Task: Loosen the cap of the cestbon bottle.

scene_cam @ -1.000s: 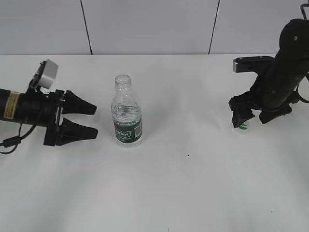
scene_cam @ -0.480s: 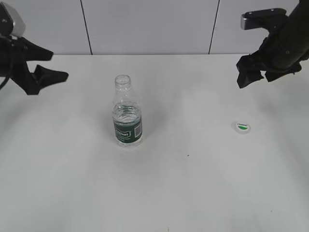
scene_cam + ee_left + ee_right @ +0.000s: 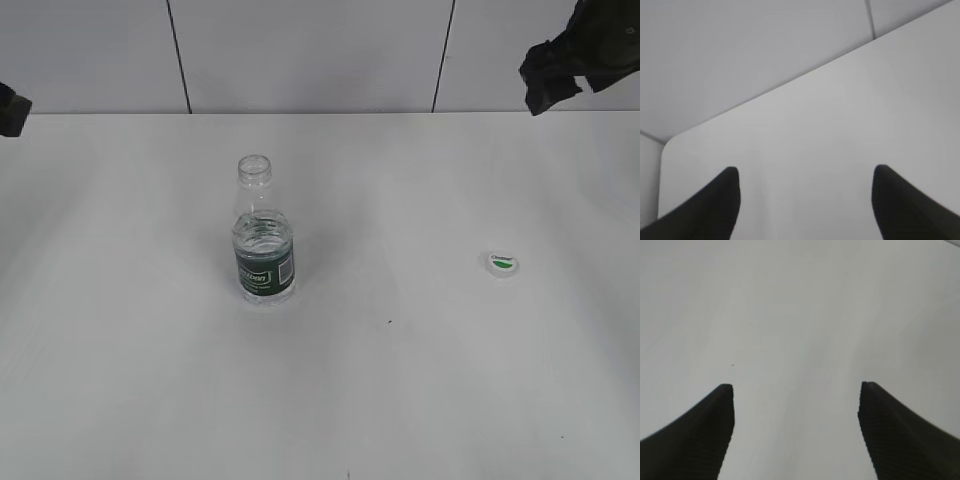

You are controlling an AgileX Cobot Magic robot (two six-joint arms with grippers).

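Note:
The cestbon bottle (image 3: 264,232) stands upright on the white table, left of centre, with its neck open and no cap on it. The cap (image 3: 502,264) lies flat on the table at the right, green patch up. My left gripper (image 3: 805,172) is open and empty; only a dark tip (image 3: 12,108) shows at the far left edge of the exterior view. My right gripper (image 3: 796,387) is open and empty, raised at the top right corner (image 3: 560,65), well above the cap. Neither wrist view shows the bottle or the cap.
The white table (image 3: 400,380) runs back to a grey panelled wall (image 3: 300,50). A small dark speck (image 3: 390,322) lies on the table in front of the bottle.
Both arms have pulled up and away. The left gripper left the bottle's side toward the far left edge. The right gripper rose off the cap, which stays on the table.

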